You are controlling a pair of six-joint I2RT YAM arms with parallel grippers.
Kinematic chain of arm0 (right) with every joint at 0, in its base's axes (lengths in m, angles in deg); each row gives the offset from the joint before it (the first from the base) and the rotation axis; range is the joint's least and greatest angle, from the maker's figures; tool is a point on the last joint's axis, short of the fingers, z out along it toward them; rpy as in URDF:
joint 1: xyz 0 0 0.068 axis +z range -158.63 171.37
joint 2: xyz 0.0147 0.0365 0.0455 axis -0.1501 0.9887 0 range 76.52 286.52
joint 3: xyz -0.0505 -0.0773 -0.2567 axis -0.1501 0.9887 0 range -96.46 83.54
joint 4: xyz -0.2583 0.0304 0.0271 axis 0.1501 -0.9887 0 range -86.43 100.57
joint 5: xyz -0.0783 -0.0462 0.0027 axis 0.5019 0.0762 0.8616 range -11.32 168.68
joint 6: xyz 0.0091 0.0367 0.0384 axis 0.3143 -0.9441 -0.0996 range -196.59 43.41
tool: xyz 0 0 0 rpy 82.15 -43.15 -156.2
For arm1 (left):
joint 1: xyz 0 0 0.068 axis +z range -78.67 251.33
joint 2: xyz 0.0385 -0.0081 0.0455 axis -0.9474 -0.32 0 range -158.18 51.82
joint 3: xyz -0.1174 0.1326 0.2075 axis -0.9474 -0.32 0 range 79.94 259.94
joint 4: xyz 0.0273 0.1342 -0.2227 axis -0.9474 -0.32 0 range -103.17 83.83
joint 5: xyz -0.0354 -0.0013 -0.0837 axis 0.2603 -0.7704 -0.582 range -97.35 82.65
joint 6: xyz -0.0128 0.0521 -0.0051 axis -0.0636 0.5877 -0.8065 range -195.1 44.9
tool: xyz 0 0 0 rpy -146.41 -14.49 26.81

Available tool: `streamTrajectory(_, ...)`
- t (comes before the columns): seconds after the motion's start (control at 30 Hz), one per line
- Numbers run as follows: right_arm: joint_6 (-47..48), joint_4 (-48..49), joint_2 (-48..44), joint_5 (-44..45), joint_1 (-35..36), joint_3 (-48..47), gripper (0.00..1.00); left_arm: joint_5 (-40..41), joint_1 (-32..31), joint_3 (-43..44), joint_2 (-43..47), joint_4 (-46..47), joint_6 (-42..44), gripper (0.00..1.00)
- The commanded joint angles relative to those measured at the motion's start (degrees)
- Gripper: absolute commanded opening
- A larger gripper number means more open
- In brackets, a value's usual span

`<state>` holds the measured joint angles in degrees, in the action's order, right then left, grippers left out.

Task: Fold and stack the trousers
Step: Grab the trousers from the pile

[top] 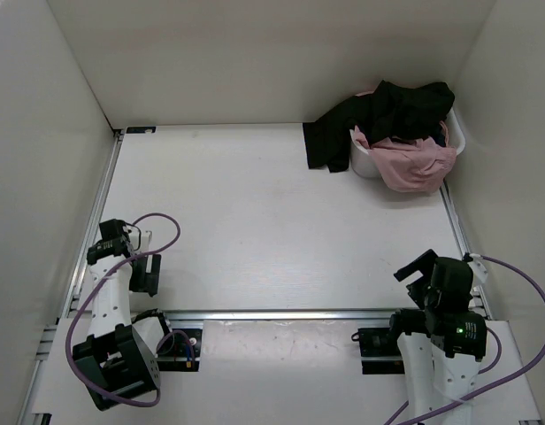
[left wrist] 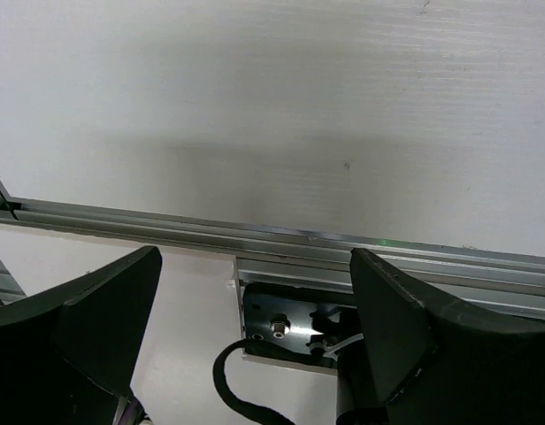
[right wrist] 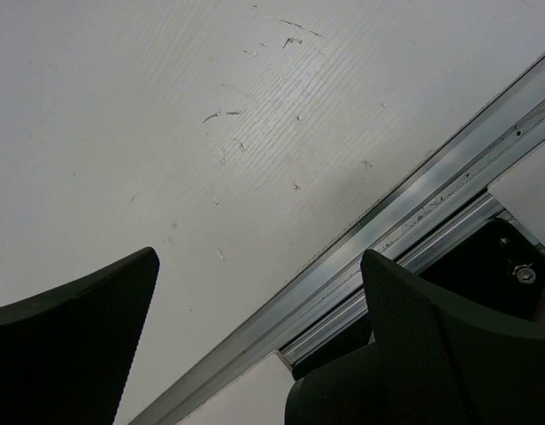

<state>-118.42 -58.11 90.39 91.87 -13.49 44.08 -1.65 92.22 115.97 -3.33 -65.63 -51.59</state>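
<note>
Trousers [top: 405, 111] are hanging crumpled over a white basket [top: 365, 164] in the far right corner, tangling with a pink garment [top: 414, 166]; left gripper [left wrist: 255, 292] and right gripper [right wrist: 259, 292] are sitting near their bases, fingers spread, holding nothing; a careless grab is likely risking dragging out the pink piece or tipping the basket.

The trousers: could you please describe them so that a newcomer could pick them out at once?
At the far right corner of the white table stands a white basket heaped with clothes. The trousers drape over its top and hang down its left side. They are black and the largest garment, unlike the pink garment below them.
</note>
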Motion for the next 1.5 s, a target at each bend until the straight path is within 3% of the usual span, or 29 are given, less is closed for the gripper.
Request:
streamTrajectory(0.0, -2.0, -3.0, 1.8, -2.8, -0.1, -0.6, 0.99, -1.7, -0.1, -0.2, 1.2, 1.5, 0.2, 1.00)
streamTrajectory(0.17, 5.9, 7.5, 12.1, -7.1, -0.1, -8.9, 0.99, 4.0, -0.1, 6.8, 0.7, 4.3, 1.8, 1.00)
streamTrajectory(0.23, 9.1, 15.5, 17.3, -6.5, -0.1, -15.7, 0.99, 5.5, -0.1, 14.3, -0.7, 6.1, 3.8, 1.00)
streamTrajectory(0.27, 12.6, 17.8, 24.1, -5.7, -0.1, -18.6, 0.99, 6.2, -0.1, 17.4, -1.6, 7.1, 6.4, 1.00)
streamTrajectory(0.37, 20.4, 24.0, 41.7, -3.3, -0.1, -34.2, 0.99, 6.7, -0.7, 33.1, -7.7, 10.6, 11.8, 1.00)
streamTrajectory(0.43, 23.2, 24.0, 56.3, -1.9, -0.1, -44.7, 0.99, 6.7, -0.7, 48.0, -14.8, 11.1, 14.7, 1.00)
streamTrajectory(0.47, 23.8, 24.0, 60.8, -0.8, -0.1, -54.7, 0.99, 7.6, -1.4, 53.6, -17.6, 11.1, 15.7, 1.00)
streamTrajectory(0.5, 25.1, 24.0, 65.0, 0.0, -0.6, -59.0, 0.99, 8.3, -2.1, 63.8, -22.9, 11.1, 16.3, 1.00)
streamTrajectory(0.6, 25.7, 28.3, 83.2, 0.5, -0.6, -71.6, 0.99, 8.5, -3.9, 75.3, -29.8, 11.1, 17.0, 1.00)
streamTrajectory(0.77, 25.2, 28.4, 105.5, -0.9, -1.7, -94.0, 0.99, -0.1, -8.9, 69.3, -29.6, 11.1, 14.5, 1.00)
streamTrajectory(0.87, 23.3, 31.5, 115.6, -2.9, -1.7, -100.9, 0.99, -3.1, -12.7, 64.3, -30.3, 11.1, 10.1, 0.99)
streamTrajectory(1.07, 22.0, 41.4, 116.1, -2.7, -2.3, -93.9, 0.80, -3.2, -17.6, 61.3, -36.0, 8.8, 7.0, 0.89)
streamTrajectory(1.23, 23.3, 40.9, 114.0, -4.6, -2.3, -95.2, 0.00, -3.2, -19.0, 61.9, -37.2, 6.4, 4.4, 0.89)
streamTrajectory(1.37, 25.4, 40.9, 100.9, -0.8, 0.5, -90.3, 0.00, -3.2, -19.0, 58.9, -33.7, 5.8, 3.8, 0.89)
streamTrajectory(1.47, 32.8, 40.9, 89.3, 3.6, 6.7, -87.4, 0.00, -1.7, -19.0, 55.6, -31.2, 5.3, 3.8, 0.90)
